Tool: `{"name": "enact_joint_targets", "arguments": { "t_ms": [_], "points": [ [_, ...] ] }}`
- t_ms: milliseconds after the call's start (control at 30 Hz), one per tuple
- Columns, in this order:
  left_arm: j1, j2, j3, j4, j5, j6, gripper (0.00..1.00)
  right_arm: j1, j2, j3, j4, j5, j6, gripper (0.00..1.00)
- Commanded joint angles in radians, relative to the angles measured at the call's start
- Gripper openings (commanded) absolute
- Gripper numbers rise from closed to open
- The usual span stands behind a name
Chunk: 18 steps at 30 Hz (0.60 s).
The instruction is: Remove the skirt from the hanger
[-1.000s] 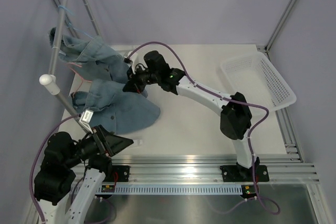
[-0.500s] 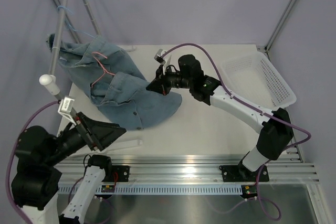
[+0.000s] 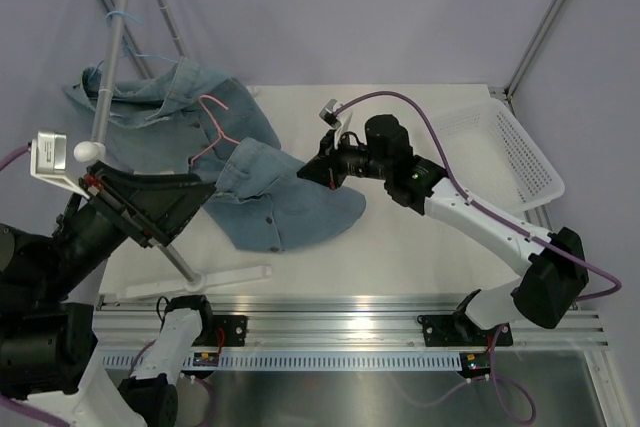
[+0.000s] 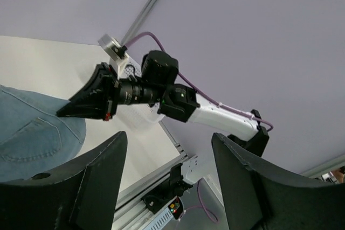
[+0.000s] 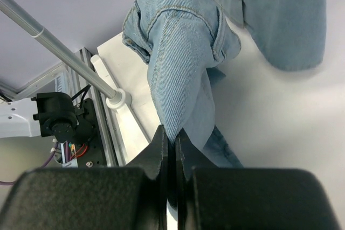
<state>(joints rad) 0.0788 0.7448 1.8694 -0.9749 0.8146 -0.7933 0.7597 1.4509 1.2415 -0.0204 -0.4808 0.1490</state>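
- as far as the top view goes, the right gripper (image 3: 320, 171) is pinching the right edge of the denim skirt (image 3: 285, 209), which stretches from the rail (image 3: 112, 57) down onto the table (image 3: 420, 247). the pink hanger (image 3: 212, 129) lies on top of the cloth up by the rail. can't tell if it's caught in the skirt or just sitting there.
- and the left gripper (image 3: 178, 205)?
- raised beside the rail, jaws spread, nothing in them. the white basket (image 3: 500, 152) sits well apart on the right.
- left wrist view agrees then. both fingers (image 4: 91, 187) are wide apart with just air between, looking across at the right arm and a corner of denim.
- right wrist view: its fingers are pressed together on a thin fold of denim, and the rest of the skirt hangs away toward the rail.
- so what goes wrong from here?
- my guess: nothing is holding the hanger, so a pull could drag it along with the skirt, or tug the rail and rock its stand base (image 3: 215, 277). also that pinch is on a narrow fold, so if the cloth snags on the hanger it may slip out of the jaws.
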Motion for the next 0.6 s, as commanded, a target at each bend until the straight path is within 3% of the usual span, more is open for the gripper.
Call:
{"name": "enact_joint_targets", "arguments": {
  "t_ms": [0, 567],
  "points": [
    [0.042, 0.1, 0.076, 0.033, 0.092, -0.043, 0.67, -0.034, -0.106, -0.031, 0.111, 0.018, 0.041, 0.0],
    [0.064, 0.353, 0.283, 0.338, 0.09, -0.271, 0.64, -0.117, -0.359, -0.254, 0.045, 0.056, 0.052, 0.0]
  ]
}}
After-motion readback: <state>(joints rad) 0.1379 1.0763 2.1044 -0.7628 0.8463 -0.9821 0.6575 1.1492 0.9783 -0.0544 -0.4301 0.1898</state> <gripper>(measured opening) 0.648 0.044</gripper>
